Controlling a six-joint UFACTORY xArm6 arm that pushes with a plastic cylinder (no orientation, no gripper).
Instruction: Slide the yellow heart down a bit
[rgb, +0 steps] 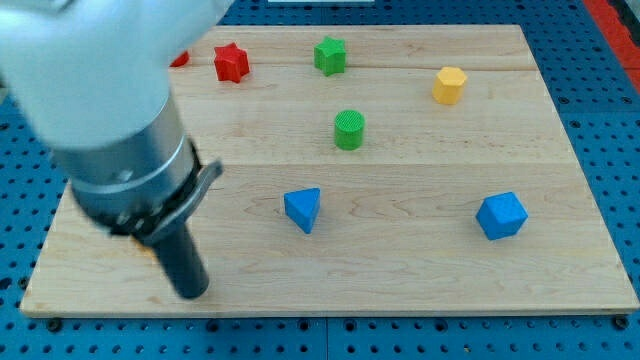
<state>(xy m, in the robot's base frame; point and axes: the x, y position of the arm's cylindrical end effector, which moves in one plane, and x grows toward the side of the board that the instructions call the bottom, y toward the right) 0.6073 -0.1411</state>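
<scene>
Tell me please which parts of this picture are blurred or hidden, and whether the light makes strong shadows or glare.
In the camera view, the large grey arm body at the view's left is close and out of focus; it hides the yellow heart. My tip looks soft-edged. The blue triangular block, green cylinder and yellow hexagonal block are sharp. Light is even; shadows on the wooden board are faint, no glare.

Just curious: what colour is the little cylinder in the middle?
Green; the cylinder shows clearly in the camera view.

Rod tip (191, 291) sits at desk (420, 270) lower left, well apart from blue triangular block (303, 209), green cylinder (349, 130), red star (231, 62), yellow hexagonal block (449, 85).
</scene>
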